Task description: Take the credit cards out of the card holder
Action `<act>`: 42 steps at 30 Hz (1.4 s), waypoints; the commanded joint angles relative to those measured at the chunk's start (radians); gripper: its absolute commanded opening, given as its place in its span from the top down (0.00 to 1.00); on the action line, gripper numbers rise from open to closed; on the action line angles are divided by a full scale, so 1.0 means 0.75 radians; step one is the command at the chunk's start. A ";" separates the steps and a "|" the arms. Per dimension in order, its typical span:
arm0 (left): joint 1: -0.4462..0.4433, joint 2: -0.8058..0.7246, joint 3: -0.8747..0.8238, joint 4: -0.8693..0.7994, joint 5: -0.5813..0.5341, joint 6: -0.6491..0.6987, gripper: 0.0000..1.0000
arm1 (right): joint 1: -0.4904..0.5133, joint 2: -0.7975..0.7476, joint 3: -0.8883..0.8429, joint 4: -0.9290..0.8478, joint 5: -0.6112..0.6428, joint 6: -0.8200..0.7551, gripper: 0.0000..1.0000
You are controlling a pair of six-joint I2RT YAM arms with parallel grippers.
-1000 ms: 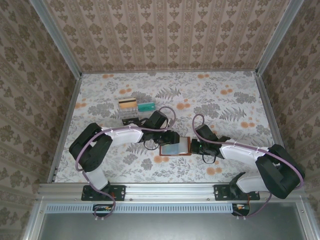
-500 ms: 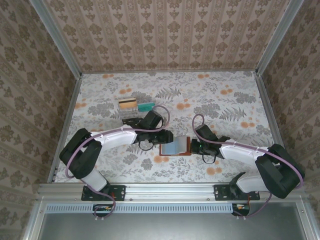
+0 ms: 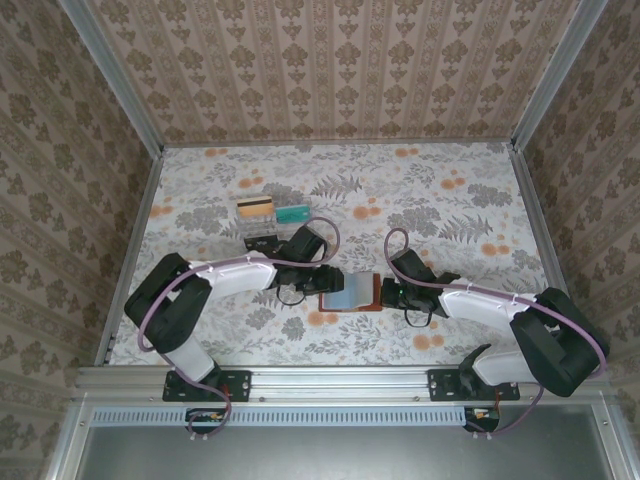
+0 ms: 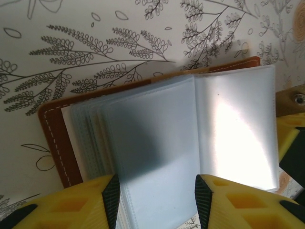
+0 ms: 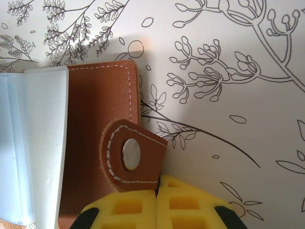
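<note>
Card holder (image 3: 350, 295) lay open on surface (image 3: 450, 190), near centre, between both claws. Left claw (image 4: 155, 186): jaws apart, straddling clear sleeves (image 4: 228, 129); contact not discernible. Right claw (image 5: 157, 191): jaws together at snap tab (image 5: 133, 157); pinch on tab not confirmed. Judged: leather light, floppy; sleeves thin, slick, prone to flip; best hold at any card's exposed edge, cover pinned. Tan card (image 3: 256, 206), green card (image 3: 293, 213) lay far left. Open room far and right; side walls (image 3: 130, 230) well apart from holder.
</note>
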 commanded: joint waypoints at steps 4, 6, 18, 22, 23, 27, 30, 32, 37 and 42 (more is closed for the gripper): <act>-0.009 0.041 -0.005 0.052 0.051 -0.013 0.52 | -0.003 0.012 -0.019 0.009 0.013 0.007 0.97; -0.012 0.049 -0.002 0.076 0.070 -0.016 0.52 | -0.003 0.016 -0.018 0.012 0.012 0.009 0.97; -0.022 0.054 0.000 0.160 0.135 -0.015 0.19 | -0.003 0.014 -0.022 0.013 0.015 0.009 0.97; -0.021 0.048 -0.001 0.159 0.138 -0.009 0.05 | -0.003 0.016 -0.024 0.014 0.014 0.011 0.97; -0.023 0.048 0.001 0.161 0.142 -0.007 0.03 | -0.003 0.017 -0.025 0.014 0.016 0.011 0.97; -0.024 0.051 0.003 0.161 0.146 -0.005 0.00 | -0.003 0.014 -0.025 0.015 0.018 0.015 0.96; -0.023 0.052 0.003 0.162 0.147 -0.005 0.00 | -0.003 0.009 -0.023 0.010 0.020 0.014 0.93; -0.021 0.045 0.001 0.153 0.135 -0.007 0.00 | -0.005 -0.003 -0.014 -0.014 0.029 0.009 0.89; -0.003 0.001 -0.016 0.123 0.103 -0.004 0.03 | -0.014 -0.129 0.037 -0.150 0.100 -0.035 0.80; 0.025 -0.048 -0.023 0.053 0.069 0.029 0.08 | -0.020 -0.234 0.106 -0.217 0.096 -0.067 0.67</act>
